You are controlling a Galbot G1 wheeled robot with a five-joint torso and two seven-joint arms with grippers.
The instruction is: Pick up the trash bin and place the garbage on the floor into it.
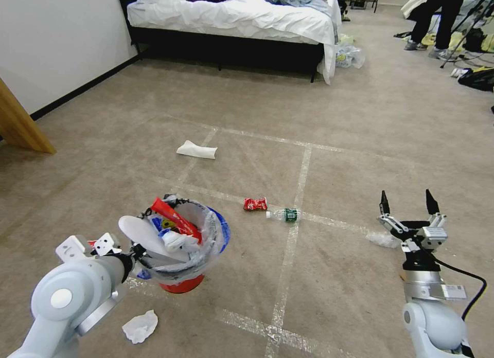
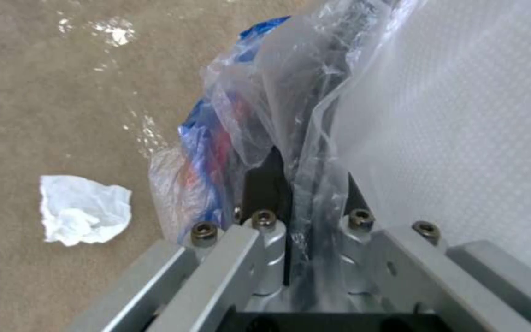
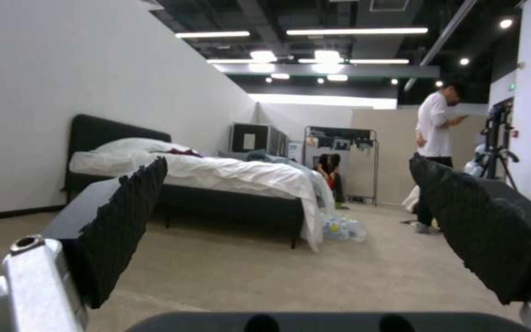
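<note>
Bin: one, rim clamped by left gripper. Floor litter: two papers, one wrapper, one bottle. Right gripper spread wide, empty.

Mock bedroom: bed, studio ceiling
</note>
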